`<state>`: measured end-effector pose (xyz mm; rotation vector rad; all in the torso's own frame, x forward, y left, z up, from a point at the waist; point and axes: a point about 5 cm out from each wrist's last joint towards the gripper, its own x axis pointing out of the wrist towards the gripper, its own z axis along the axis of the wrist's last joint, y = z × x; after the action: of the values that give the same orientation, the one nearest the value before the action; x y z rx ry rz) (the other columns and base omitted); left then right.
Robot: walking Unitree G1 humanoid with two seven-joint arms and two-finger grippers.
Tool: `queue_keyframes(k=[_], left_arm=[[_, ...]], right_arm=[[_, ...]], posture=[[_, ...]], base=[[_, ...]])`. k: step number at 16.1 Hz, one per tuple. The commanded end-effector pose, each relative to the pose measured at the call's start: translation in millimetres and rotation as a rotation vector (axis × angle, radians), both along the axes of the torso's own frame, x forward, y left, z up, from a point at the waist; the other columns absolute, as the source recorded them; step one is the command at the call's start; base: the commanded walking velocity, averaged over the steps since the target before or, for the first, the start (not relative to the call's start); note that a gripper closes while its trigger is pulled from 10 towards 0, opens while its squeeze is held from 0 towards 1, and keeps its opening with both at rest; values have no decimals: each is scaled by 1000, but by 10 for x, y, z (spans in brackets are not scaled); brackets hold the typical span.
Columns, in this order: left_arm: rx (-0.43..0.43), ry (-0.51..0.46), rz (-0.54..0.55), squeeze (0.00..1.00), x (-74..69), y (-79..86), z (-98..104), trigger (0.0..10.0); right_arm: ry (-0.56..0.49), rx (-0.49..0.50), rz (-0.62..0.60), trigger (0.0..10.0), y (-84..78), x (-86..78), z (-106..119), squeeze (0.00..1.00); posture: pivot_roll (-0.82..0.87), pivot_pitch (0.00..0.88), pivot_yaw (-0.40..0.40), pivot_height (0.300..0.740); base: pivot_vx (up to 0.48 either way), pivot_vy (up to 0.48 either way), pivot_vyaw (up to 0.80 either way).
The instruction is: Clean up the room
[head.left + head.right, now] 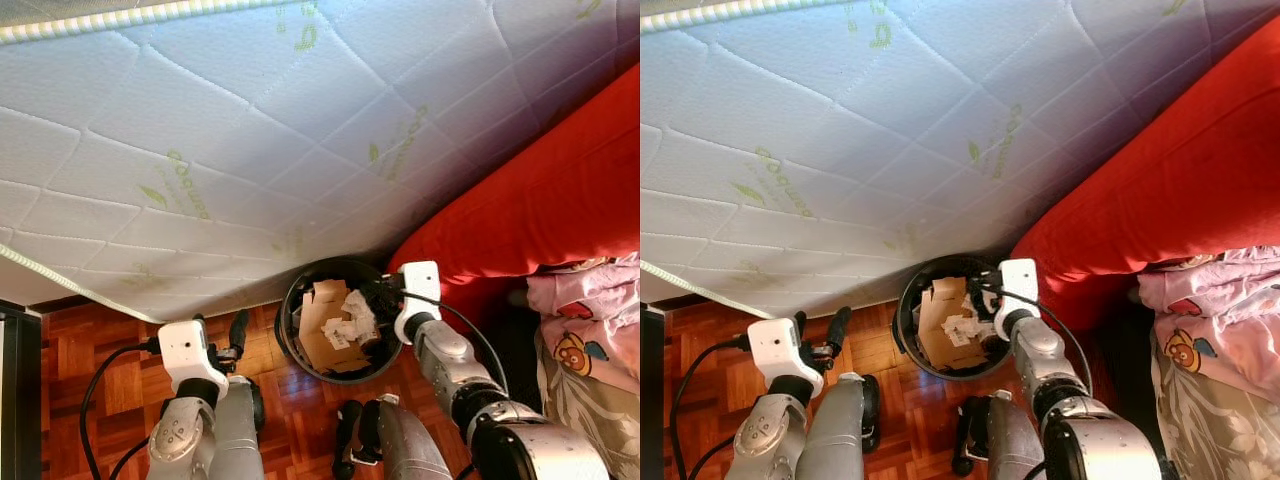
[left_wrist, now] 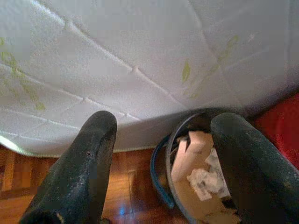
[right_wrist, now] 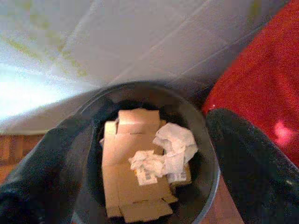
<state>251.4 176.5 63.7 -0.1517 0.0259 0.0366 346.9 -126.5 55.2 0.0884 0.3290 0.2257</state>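
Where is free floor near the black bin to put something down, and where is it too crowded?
Bare parquet lies between the bin and the dark furniture edge, below the white mattress. The open left gripper hovers there. Right of the bin it is crowded: right gripper, red bedding, pink clothes. The bin holds cardboard and paper.

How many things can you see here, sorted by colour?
Black: 1, the trash bin
Brown: 1, the flattened cardboard box in the bin
White: 2, the crumpled paper in the bin and the mattress
Red: 1, the blanket
Pink: 1, the printed cloth
Total: 6
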Motion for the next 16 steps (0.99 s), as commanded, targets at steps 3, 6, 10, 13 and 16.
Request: queue_keyframes(k=[3, 6, 10, 13, 16], left_arm=[[9, 89, 19, 0, -91, 79, -227, 10000], [22, 158, 23, 0, -111, 144, -399, 10000], [36, 282, 33, 0, -95, 293, -651, 10000], [20, 408, 64, 0, -194, 359, -894, 10000], [24, 554, 53, 0, -305, 331, -1098, 10000]], right_arm=[[59, 21, -132, 10000, -308, -161, -210, 0], [107, 16, -199, 10000, -559, -392, -431, 0], [178, -10, -250, 10000, -788, -698, -676, 0], [230, 9, -332, 10000, -889, -894, -819, 0], [314, -2, -305, 10000, -817, -1078, -981, 0]], posture=[[228, 381, -93, 695], [224, 334, -87, 725], [215, 224, -68, 740], [182, 142, -53, 740], [173, 50, -58, 740]], base=[[0, 0, 0], [0, 0, 0], [0, 0, 0], [0, 0, 0], [0, 0, 0]])
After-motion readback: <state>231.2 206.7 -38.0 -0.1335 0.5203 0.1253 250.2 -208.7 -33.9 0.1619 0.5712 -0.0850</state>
